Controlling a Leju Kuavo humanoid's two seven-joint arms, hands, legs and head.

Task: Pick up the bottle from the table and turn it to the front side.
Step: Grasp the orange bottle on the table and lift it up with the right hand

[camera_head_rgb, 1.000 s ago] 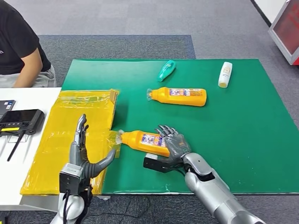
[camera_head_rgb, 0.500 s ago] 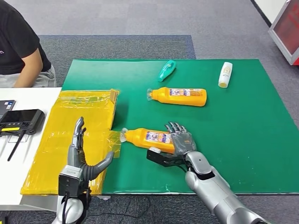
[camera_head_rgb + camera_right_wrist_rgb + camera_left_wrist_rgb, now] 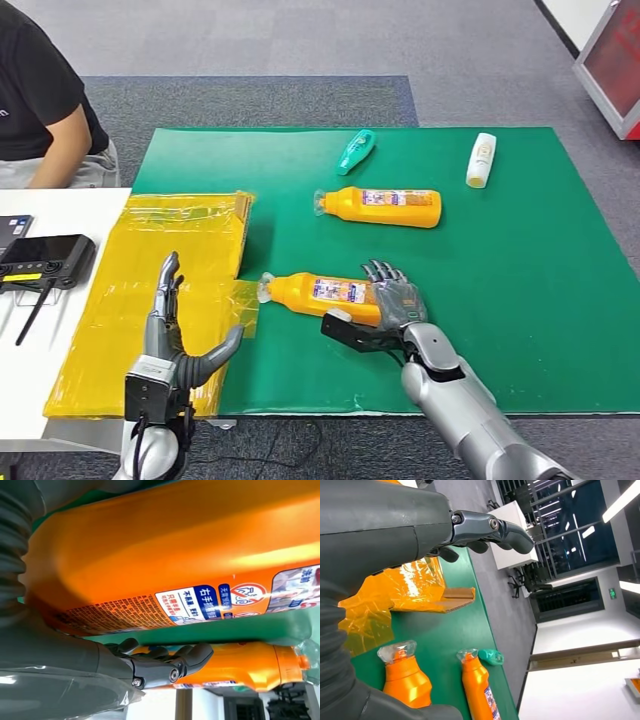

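Note:
An orange bottle (image 3: 317, 295) with a clear cap lies on its side on the green mat (image 3: 528, 280), cap pointing left. My right hand (image 3: 389, 305) is at its base end, with straight fingers over the far side and the thumb stretched along the near side. The bottle lies between them, and they have not closed on it. In the right wrist view the orange bottle (image 3: 170, 555) lies right against the palm, label showing. My left hand (image 3: 167, 335) hovers open and upright over the yellow-wrapped cardboard box, holding nothing. The left wrist view shows the bottle's cap end (image 3: 405, 677).
A second orange bottle (image 3: 385, 207) lies farther back on the mat, with a teal bottle (image 3: 356, 151) and a white bottle (image 3: 481, 160) near the far edge. A black device (image 3: 45, 260) rests on the white table at left. A person (image 3: 38, 100) sits at the far left.
My right hand has slid rightward along the near orange bottle to its base end. The bottle shifted slightly right and its cap end swung a little away. My left hand dropped slightly.

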